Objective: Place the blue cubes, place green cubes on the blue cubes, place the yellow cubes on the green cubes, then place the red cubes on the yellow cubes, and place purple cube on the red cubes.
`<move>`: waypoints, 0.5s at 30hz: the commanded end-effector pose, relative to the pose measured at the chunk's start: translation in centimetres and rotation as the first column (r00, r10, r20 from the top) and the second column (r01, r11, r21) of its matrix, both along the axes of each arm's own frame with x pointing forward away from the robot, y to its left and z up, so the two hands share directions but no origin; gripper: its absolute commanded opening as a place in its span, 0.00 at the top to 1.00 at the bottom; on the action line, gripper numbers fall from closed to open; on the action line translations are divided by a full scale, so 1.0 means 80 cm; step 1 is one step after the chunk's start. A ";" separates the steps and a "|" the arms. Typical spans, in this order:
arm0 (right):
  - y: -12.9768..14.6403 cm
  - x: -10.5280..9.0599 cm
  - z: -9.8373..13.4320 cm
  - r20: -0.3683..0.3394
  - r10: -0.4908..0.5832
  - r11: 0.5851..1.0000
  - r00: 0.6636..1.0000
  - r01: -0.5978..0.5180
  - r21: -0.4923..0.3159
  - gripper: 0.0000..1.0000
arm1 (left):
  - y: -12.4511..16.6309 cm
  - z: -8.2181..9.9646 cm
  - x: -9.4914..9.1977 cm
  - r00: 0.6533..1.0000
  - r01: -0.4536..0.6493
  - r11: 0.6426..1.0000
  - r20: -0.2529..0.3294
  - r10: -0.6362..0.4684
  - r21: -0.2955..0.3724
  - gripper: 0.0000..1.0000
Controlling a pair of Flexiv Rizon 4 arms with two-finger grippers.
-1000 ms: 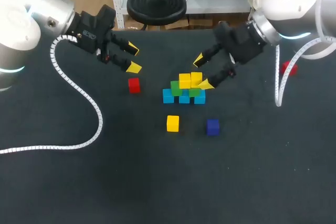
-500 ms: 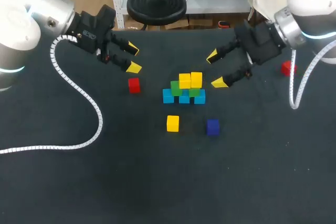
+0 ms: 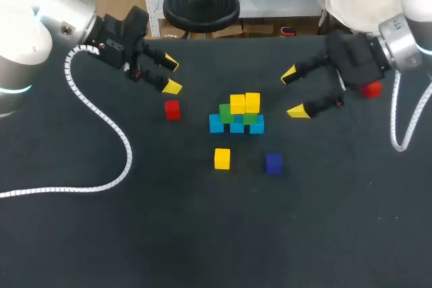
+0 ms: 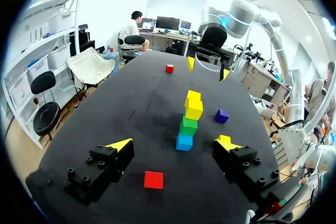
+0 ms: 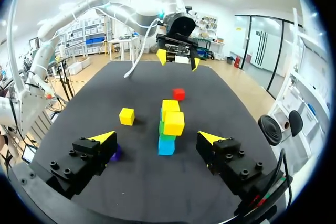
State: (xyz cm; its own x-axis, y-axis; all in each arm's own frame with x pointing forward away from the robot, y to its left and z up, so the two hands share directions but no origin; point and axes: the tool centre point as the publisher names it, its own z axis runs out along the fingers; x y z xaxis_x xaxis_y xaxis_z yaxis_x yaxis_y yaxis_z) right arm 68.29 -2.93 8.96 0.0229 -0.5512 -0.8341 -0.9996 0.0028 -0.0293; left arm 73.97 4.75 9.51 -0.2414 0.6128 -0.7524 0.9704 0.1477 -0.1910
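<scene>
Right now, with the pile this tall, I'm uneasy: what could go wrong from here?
The pile is narrow and tall: setting the next cube on its two yellow cubes may nudge them off the green cubes. The far red cube lies partly hidden beside the open right gripper, so that arm could knock it away when turning to grasp it.

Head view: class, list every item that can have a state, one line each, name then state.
left gripper, open, empty
right gripper, open, empty
blue cubes, bottom row
green cubes, stacked on blue
two yellow cubes, stacked on green
third yellow cube, loose, unstacked
left red cube, loose, unstacked
right red cube, loose, partly hidden
purple cube, loose, unstacked
</scene>
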 end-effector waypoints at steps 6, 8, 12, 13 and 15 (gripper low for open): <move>-0.023 -0.029 0.007 -0.002 -0.037 0.999 0.999 0.037 -0.004 0.00 | 0.000 0.000 0.002 1.000 0.003 1.000 -0.003 -0.003 0.002 0.00; -0.026 -0.034 0.008 -0.010 -0.047 0.999 0.999 0.047 -0.012 0.00 | 0.000 0.000 0.002 1.000 0.003 1.000 -0.003 -0.003 0.002 0.00; -0.029 -0.038 0.009 -0.012 -0.046 0.999 0.999 0.045 -0.009 0.00 | 0.000 0.000 0.002 1.000 0.003 1.000 -0.003 -0.003 0.002 0.00; -0.029 -0.038 0.009 -0.012 -0.046 0.999 0.999 0.045 -0.009 0.00 | 0.000 0.000 0.002 1.000 0.003 1.000 -0.003 -0.003 0.002 0.00; -0.029 -0.038 0.009 -0.012 -0.046 0.999 0.999 0.045 -0.009 0.00 | 0.000 0.000 0.002 1.000 0.003 1.000 -0.003 -0.003 0.002 0.00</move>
State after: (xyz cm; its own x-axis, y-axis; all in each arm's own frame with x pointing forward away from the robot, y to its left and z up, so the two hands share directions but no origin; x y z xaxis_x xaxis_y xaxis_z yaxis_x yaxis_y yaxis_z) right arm 65.59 -5.18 9.56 -0.0136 -0.5582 -0.8296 -0.9990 0.0432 -0.0128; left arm 73.97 4.75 9.51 -0.2414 0.6128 -0.7524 0.9704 0.1477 -0.1910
